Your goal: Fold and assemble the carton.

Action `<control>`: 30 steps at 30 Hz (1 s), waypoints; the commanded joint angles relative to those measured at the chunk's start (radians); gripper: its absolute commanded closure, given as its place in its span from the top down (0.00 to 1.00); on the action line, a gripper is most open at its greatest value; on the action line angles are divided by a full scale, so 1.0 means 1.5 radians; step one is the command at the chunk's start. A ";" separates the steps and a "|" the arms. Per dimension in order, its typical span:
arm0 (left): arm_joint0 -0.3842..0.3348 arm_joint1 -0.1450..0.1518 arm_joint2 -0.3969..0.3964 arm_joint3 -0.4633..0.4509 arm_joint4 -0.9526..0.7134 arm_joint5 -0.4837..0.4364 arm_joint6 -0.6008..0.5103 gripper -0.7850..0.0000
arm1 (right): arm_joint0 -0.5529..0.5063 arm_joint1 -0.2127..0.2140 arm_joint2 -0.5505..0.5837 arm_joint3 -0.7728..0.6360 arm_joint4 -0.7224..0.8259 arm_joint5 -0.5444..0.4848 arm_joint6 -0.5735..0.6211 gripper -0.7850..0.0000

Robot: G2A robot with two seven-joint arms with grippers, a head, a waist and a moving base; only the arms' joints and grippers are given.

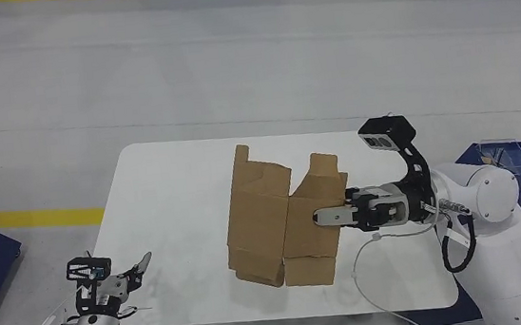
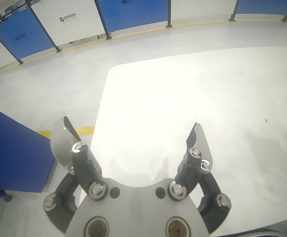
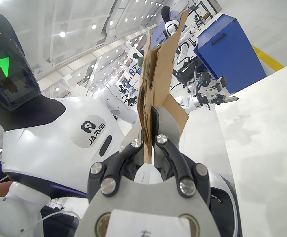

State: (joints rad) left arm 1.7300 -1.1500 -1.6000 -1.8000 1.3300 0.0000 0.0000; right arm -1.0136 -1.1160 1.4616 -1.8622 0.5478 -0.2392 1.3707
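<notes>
Carton (image 1: 271, 221) stood half-folded at the middle of the white table (image 1: 167, 187) — the right gripper (image 1: 322, 217) pinched tight on its right-hand panel. Left gripper (image 2: 132, 128) hung at the near left corner (well apart from it), fingers spread wide, empty.

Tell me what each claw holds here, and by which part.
The right claw is shut on the carton, pinching the edge of a cardboard panel on the side facing that arm. The left claw is open and holds nothing.
</notes>
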 commanded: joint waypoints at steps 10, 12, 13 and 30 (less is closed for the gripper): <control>0.000 0.000 0.000 0.000 0.000 0.000 0.000 1.00 | 0.000 0.000 0.000 0.000 0.000 0.000 0.000 0.00; 0.000 0.000 0.000 0.000 0.000 0.000 0.000 1.00 | 0.000 0.000 0.000 0.000 0.000 0.000 0.000 0.00; 0.000 0.000 0.000 0.000 0.000 0.000 0.000 1.00 | 0.000 0.000 0.000 0.000 0.000 0.000 0.000 0.00; 0.000 0.000 0.000 0.000 0.000 0.000 0.000 1.00 | -0.019 -0.042 -0.215 0.209 0.734 0.518 -0.059 0.00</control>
State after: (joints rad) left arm 1.7300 -1.1500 -1.6000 -1.8000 1.3300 0.0000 0.0000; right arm -1.0435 -1.1731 1.1694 -1.5683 1.5132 0.4543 1.3061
